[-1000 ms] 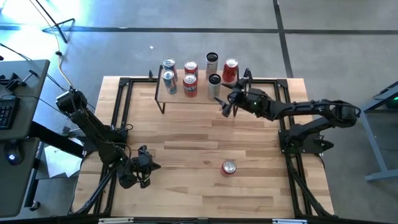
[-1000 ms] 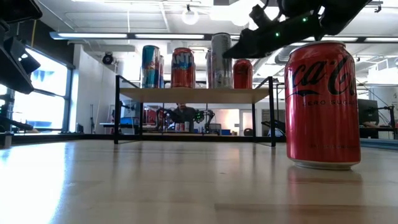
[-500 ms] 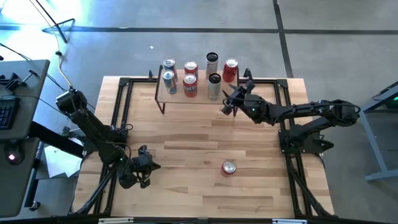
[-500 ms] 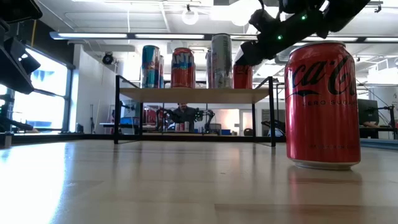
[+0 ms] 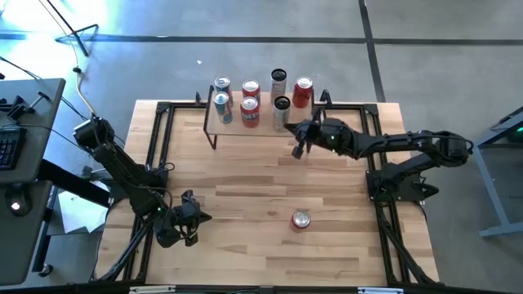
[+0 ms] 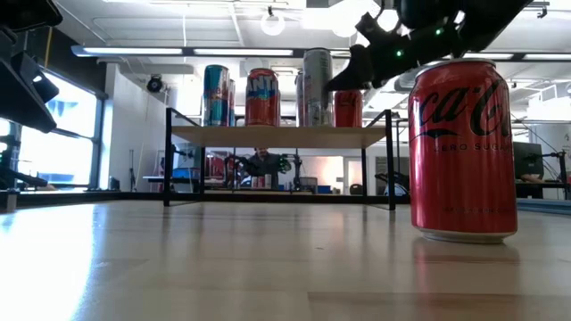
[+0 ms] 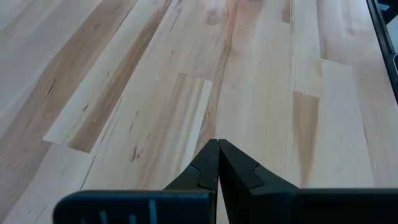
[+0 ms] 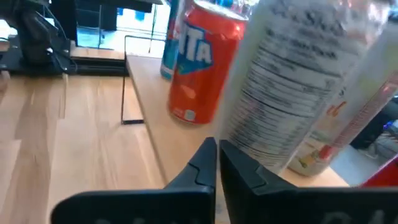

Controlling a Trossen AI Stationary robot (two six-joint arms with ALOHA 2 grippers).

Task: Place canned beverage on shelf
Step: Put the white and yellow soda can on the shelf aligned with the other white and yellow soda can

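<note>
Right gripper (image 5: 299, 150), closed and empty, now drawn back slightly from the small wooden wire-legged shelf (image 5: 245, 131) toward the counter (image 5: 245, 188) middle. Seven cans up there already; one red soda can (image 5: 301, 219) waiting near the front edge, likely next. Left gripper (image 7: 217, 151) closed, idle, near left.

Grey concrete floor (image 5: 425, 57), bright window (image 6: 71, 134)

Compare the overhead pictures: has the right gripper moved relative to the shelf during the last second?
Yes. The right gripper shifted slightly toward the table's front, staying near the shelf's front-right corner.
</note>
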